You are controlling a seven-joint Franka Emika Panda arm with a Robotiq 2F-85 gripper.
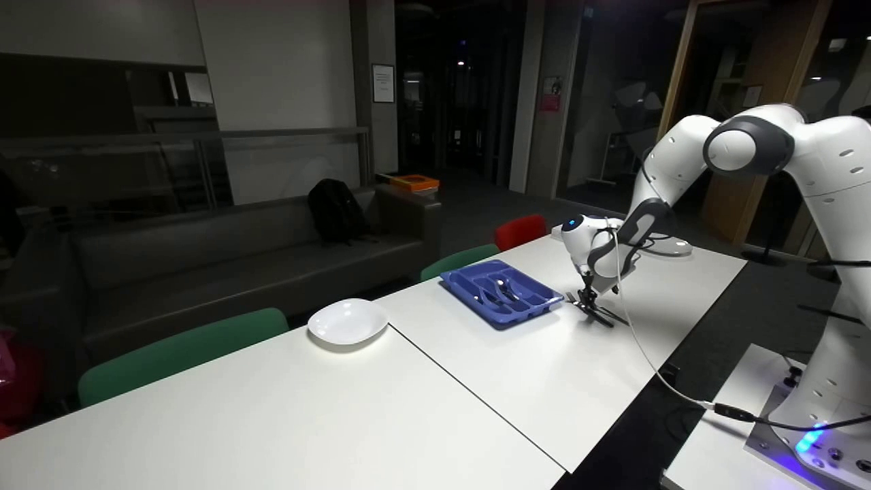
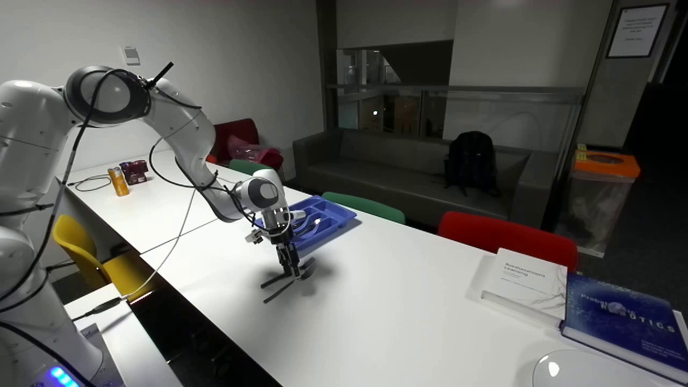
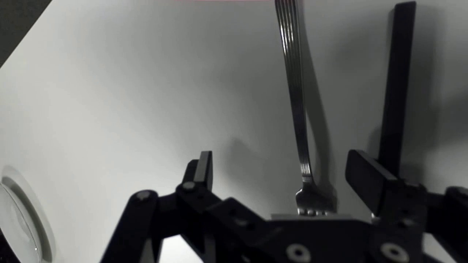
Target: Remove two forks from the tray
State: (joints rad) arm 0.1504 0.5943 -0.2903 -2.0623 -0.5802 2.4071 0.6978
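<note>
Robotiq gripper (image 3: pixel 283 170), jaws spread wide, holds nothing; between them a metal fork (image 3: pixel 297 91) lies on the table (image 3: pixel 128 91), right of centre in the wrist frame. Beside it rests a dark-handled utensil (image 3: pixel 396 87), head hidden, probably the second fork. Both sit outside the blue tray (image 1: pixel 531 280), centre right in an exterior view, so removal looks done; only backing off remains. Room stretches left in the wrist frame to the table edge, upper left, and a white dish (image 3: pixel 16 226), lower left.
</note>
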